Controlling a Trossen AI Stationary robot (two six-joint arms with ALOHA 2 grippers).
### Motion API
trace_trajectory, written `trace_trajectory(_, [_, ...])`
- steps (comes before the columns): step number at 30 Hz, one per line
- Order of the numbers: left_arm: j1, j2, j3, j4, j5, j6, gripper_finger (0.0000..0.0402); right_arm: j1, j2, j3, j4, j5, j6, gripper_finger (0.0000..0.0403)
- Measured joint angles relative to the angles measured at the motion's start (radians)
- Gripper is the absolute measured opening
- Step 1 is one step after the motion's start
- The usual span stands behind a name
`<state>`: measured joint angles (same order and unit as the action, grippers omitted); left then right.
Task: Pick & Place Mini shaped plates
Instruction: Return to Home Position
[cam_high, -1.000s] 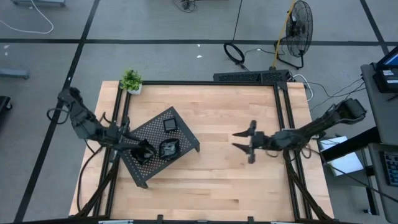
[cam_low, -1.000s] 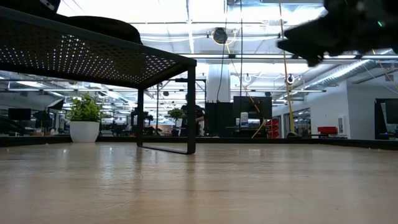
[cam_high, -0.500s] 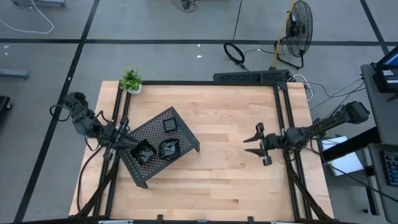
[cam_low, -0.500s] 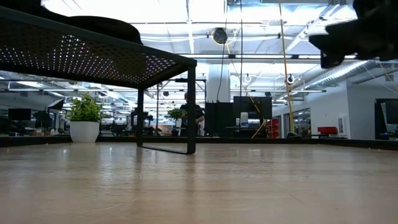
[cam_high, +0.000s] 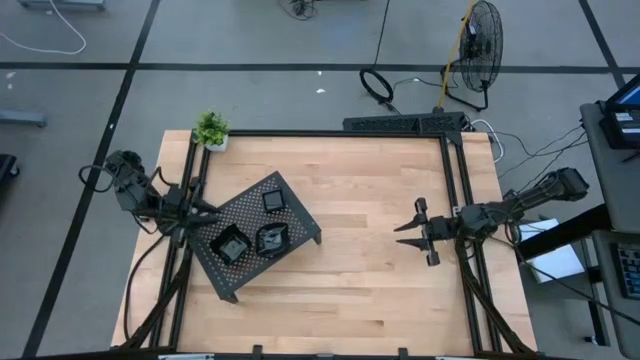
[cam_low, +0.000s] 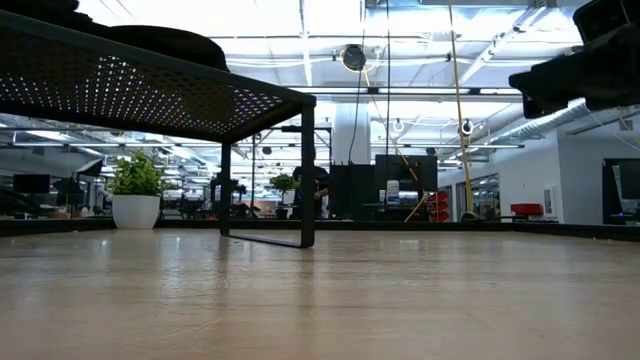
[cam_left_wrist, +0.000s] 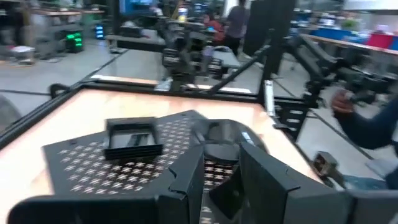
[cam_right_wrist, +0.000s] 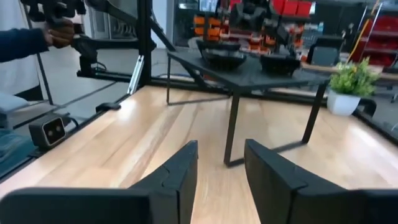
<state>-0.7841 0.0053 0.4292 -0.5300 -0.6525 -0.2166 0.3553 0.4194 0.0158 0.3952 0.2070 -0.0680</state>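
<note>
Three mini shaped plates lie on a dark perforated tray (cam_high: 292, 215), which stands on legs on the table's left half. They are a small square one (cam_high: 273, 200), a squarish one (cam_high: 232, 245) and a rounded one (cam_high: 272, 238). My left gripper (cam_high: 207, 212) hangs level at the tray's left edge, short of the plates. Its fingers (cam_left_wrist: 186, 180) stand a little apart with nothing between them. My right gripper (cam_high: 402, 233) floats above the bare wood near the right edge. It is open and empty and points at the tray (cam_right_wrist: 249, 68).
A small potted plant (cam_high: 211, 130) stands at the far left corner. Black frame rails (cam_high: 455, 190) run along the table's edges. Bare wood (cam_high: 360, 225) lies between the tray and my right gripper. A person's sleeve (cam_right_wrist: 25, 40) shows beyond the table.
My left gripper has drawn back from over the squarish plate toward the table's left edge, and the plate stays on the tray. My right gripper has pulled back toward the right edge and sunk a little. Its fingers have come closer together.
</note>
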Motion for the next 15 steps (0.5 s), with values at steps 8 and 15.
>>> trace_trajectory(8, [0.000, 0.000, 0.000, -0.124, -0.164, -0.219, 0.0106, 0.000, 0.007, -0.001, -0.046, 0.000, 0.150, 0.0118])
trace_trajectory(15, [0.000, 0.000, 0.000, -0.261, -0.149, -0.283, 0.0106, 0.000, 0.007, -0.001, -0.046, 0.000, 0.187, 0.0120])
